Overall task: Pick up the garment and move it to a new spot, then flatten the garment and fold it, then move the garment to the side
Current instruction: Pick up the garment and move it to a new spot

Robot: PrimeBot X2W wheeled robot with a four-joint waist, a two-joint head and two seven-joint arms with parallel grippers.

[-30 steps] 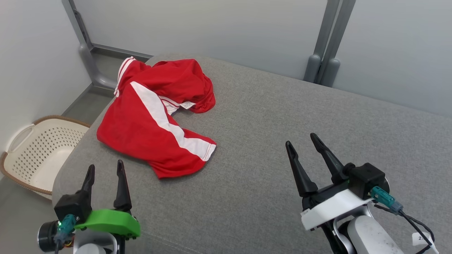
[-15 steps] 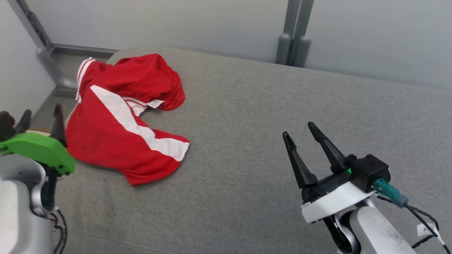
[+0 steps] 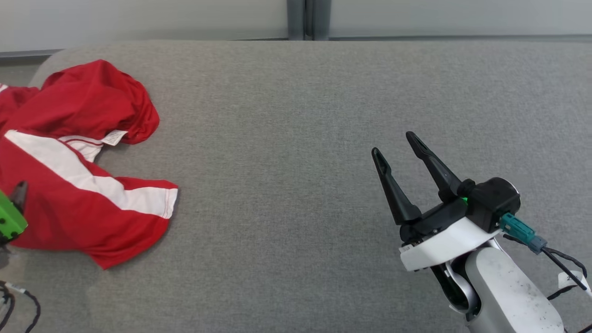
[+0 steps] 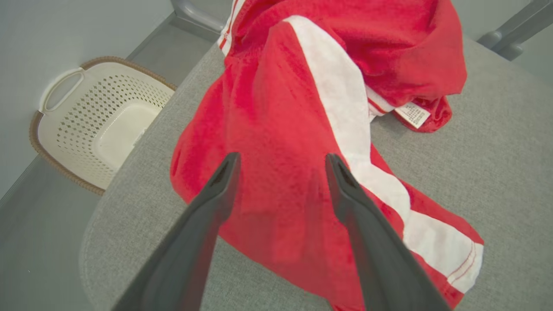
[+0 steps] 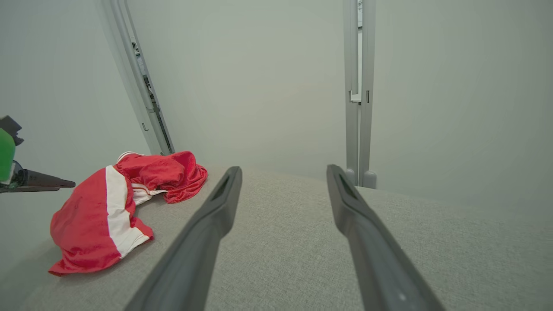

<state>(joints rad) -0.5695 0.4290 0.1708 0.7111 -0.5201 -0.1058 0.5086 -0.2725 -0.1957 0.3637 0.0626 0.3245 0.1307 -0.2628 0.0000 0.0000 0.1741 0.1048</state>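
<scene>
The garment [image 3: 74, 194] is red with a broad white stripe and lies crumpled at the left end of the grey padded table [image 3: 296, 115]. In the left wrist view my left gripper [image 4: 281, 160] hangs open just above the garment [image 4: 276, 99], fingers spread over its near red part and nothing between them. Its green mount [image 3: 9, 222] shows at the head view's left edge. My right gripper [image 3: 397, 145] stands open over bare table at the right, well clear of the garment [image 5: 95, 216]. A white label sticks out near the garment's bunched far part.
A cream perforated laundry basket [image 4: 99, 125] stands on the floor beyond the table's left end. Pale wall panels with grey metal posts [image 5: 358, 95] run along the table's far side. The garment's far left part reaches the table's rounded corner.
The head camera has swung, so the garment now sits at the picture's left edge. My left gripper has come down and moved forward over the garment. The right gripper has also moved and is slightly lower.
</scene>
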